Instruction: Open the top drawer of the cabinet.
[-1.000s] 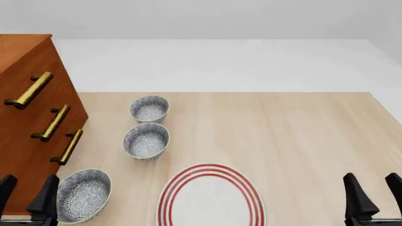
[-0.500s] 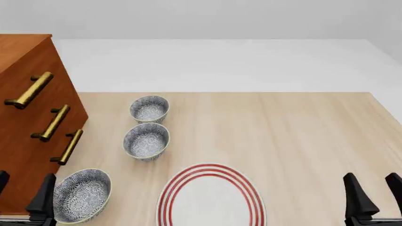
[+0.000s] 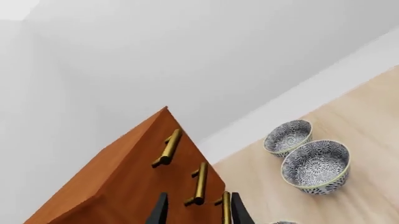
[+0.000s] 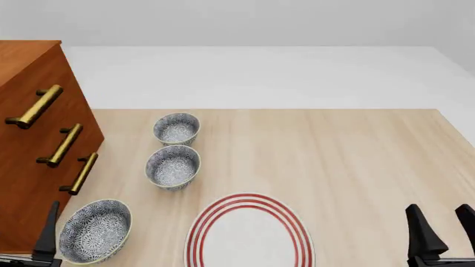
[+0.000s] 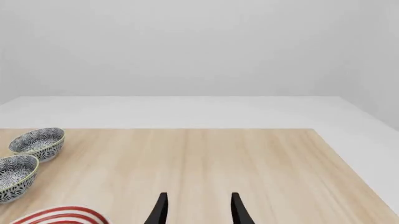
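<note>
Left hand (image 3: 196,212) agape near cabinet (image 3: 124,182)

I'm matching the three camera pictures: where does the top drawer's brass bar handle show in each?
Front view: the top drawer's brass bar handle sits far left, highest of three on the reddish-brown wooden cabinet.
Left wrist view: the handle lies nearest the cabinet's peak.
Right wrist view: not in it.
Shared landmark: the far patterned bowl.

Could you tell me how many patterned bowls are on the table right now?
3, in a line beside the cabinet: the far bowl, the middle bowl just nearer, and the near bowl at the table's front edge, left of the plate. None seems hidden.
</note>
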`<state>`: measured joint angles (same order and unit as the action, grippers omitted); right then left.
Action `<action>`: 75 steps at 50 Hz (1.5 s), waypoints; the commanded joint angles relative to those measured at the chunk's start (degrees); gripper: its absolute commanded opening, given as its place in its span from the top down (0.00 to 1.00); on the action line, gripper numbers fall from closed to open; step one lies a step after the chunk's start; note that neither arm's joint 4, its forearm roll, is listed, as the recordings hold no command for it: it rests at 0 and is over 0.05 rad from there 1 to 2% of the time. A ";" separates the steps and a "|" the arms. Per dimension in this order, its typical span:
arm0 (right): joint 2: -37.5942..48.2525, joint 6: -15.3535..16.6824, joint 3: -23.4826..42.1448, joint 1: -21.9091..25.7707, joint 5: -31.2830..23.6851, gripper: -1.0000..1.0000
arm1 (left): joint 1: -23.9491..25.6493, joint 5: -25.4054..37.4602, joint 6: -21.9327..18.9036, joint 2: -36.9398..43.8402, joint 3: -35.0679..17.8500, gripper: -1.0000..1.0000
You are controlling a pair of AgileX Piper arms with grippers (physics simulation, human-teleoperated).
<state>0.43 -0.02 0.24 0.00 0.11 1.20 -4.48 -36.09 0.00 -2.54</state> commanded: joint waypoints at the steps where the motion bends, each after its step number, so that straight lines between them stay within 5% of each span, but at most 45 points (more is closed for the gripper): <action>1: 0.00 0.01 0.00 0.01 0.00 0.00 | 0.70 -1.41 -9.94 0.00 0.34 0.00; 20: 0.01 -0.01 0.00 -0.01 0.00 0.00 | -2.00 -6.12 -20.66 0.00 2.52 0.00; 46: 0.01 -0.01 0.00 -0.01 0.00 0.00 | -4.21 -6.63 -26.37 0.95 2.52 0.00; 75: 0.01 0.01 0.00 0.00 0.00 0.00 | -6.29 -32.74 -31.57 27.29 2.50 0.00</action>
<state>0.43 -0.01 0.24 0.01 0.11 -4.39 -28.74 -66.23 18.67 -0.04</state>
